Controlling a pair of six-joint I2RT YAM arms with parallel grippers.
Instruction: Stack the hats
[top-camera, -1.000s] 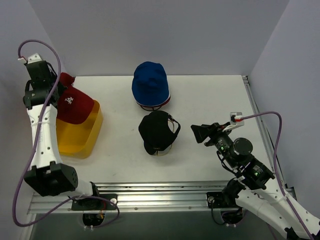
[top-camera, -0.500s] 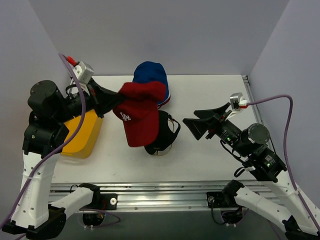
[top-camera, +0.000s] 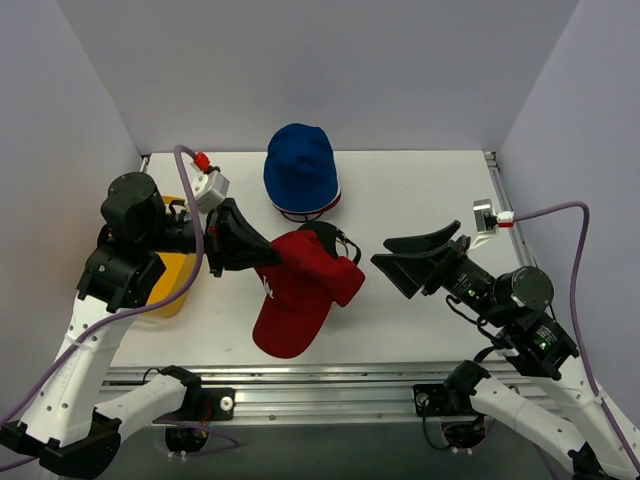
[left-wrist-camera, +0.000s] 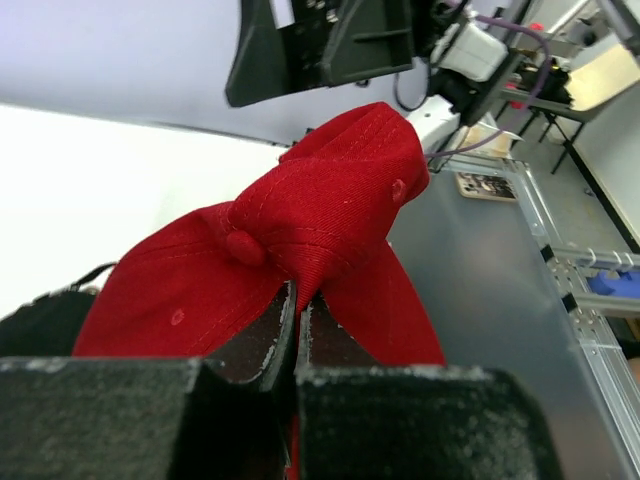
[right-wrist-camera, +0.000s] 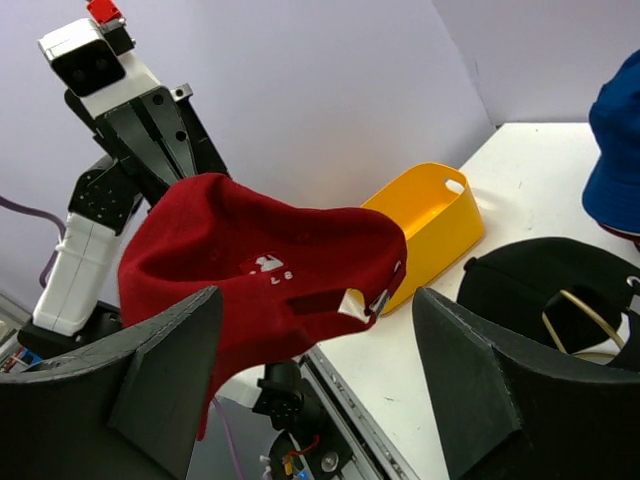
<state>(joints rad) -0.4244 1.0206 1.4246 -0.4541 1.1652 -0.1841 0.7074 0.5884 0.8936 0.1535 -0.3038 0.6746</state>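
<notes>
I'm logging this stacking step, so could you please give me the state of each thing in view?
Red cap: off the table, pinched at its crown.
Left gripper: shut on red cap.
Right gripper: open, empty.
Blue hat: set down, nothing stacked on it.
Black hat: set down, nothing stacked on it.
Tub: upright.

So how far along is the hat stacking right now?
Nothing is stacked yet. The blue hat and the black hat sit apart, nothing on either. The left gripper is shut on the red baseball cap, held up beside the black hat. The right gripper is open, empty. Left: every hat onto one pile.
</notes>
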